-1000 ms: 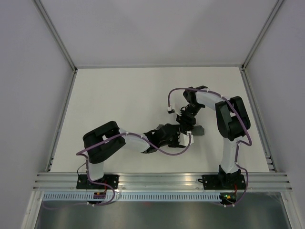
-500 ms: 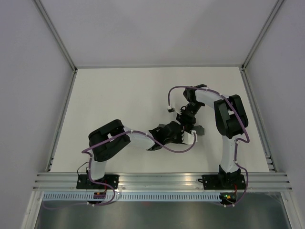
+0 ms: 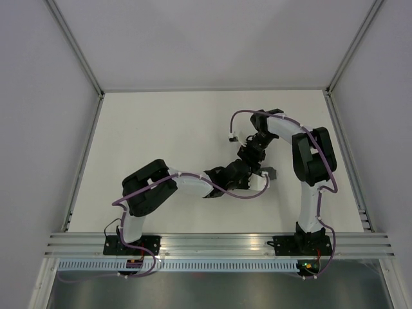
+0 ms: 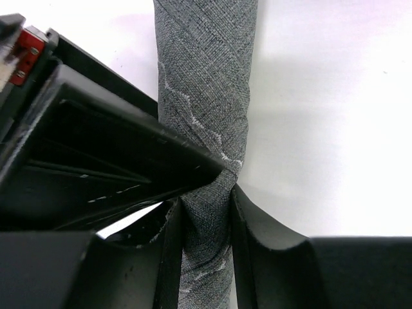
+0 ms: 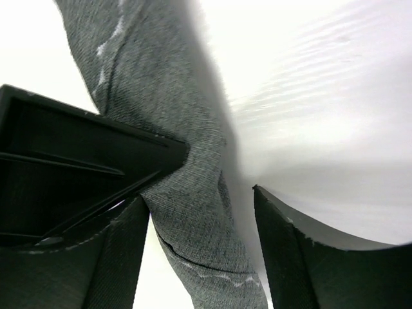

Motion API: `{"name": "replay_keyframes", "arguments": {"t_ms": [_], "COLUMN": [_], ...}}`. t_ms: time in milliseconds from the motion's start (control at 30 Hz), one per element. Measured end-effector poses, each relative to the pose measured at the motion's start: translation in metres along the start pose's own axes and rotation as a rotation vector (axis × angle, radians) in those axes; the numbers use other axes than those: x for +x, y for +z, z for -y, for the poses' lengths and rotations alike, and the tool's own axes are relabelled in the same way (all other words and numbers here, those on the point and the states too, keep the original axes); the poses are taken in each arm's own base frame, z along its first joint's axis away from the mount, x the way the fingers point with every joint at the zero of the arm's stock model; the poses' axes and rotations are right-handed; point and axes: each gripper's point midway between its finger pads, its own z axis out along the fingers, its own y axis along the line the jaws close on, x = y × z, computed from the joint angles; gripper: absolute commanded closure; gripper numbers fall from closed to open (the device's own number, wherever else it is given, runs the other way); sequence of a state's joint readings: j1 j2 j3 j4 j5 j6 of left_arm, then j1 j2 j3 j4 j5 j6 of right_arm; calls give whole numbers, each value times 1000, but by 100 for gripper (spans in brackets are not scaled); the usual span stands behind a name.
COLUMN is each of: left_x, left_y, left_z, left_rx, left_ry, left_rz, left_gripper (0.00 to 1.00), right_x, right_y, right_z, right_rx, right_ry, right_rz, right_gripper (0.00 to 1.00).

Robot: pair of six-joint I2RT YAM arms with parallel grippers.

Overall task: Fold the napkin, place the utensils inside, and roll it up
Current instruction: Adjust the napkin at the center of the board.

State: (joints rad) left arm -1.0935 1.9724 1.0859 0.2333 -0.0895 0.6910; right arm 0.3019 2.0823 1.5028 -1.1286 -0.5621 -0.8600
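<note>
Grey woven cloth with pale stitching, the napkin (image 4: pixel 205 96) is rolled into a tight tube on the smooth white bench (image 4: pixel 335 129). We see the left fingers (image 4: pixel 261 241) clamped on it, both black tips pressing its sides. The right fingers (image 5: pixel 302 257) stand wide apart astride the roll; one touches it, the other stands clear.

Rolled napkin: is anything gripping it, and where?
The left end effector pinches the rolled napkin across its width; the right end effector straddles it, open.

Matt, coarse-woven cloth napkin (image 4: pixel 206 96)
</note>
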Motion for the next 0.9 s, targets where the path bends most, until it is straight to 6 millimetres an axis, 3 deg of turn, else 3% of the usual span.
{"name": "replay_keyframes", "arguments": {"t_ms": [200,333,467,667,900], "left_x": [2,-2,-4,-10,-15], "left_y": [3,4,7,16,29], "left_z": [-6,-4,-4,-7,-16], "left_rx": [-11,-5,-7,-34,-109], "left_ry": [-82,-135,-198,-312,-485], "left_rz": [-15,-18,-27,-54,-114], "left_gripper": [67,66,65,64,63], "right_x": [-20,-48,-58,-43,-1], "right_y": [-21,-62,-107,-141,-142], "right_z": [18,47,58,53,51], "right_rx": [75,206,302,352,347], "right_ry": [108,139,186,279,409], "right_rz": [91,248,365,442,445], "right_gripper": [25,25,25,25,26]}}
